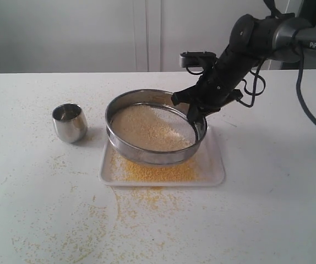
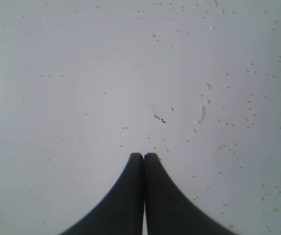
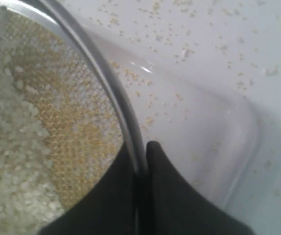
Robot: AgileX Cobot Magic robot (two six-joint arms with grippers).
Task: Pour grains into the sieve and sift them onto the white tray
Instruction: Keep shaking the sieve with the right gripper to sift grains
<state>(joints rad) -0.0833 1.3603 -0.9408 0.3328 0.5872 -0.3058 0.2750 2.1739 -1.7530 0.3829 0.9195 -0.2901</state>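
The steel sieve (image 1: 150,151) hangs tilted over the white tray (image 1: 216,170), its near side low. A pale heap of grains (image 1: 144,127) lies on its mesh, and yellow grains (image 1: 152,172) are strewn on the tray beneath. My right gripper (image 1: 194,113) is shut on the sieve's far right rim (image 3: 101,73), one finger inside and one outside; the mesh with whitish grains (image 3: 8,156) shows beside the tray (image 3: 219,127). My left gripper (image 2: 144,155) is shut and empty above bare table, out of the exterior view.
A small steel cup (image 1: 70,122) stands upright left of the sieve. Spilled yellow grains (image 1: 141,201) lie scattered over the white table in front of the tray and to the left. A grey wall runs behind the table.
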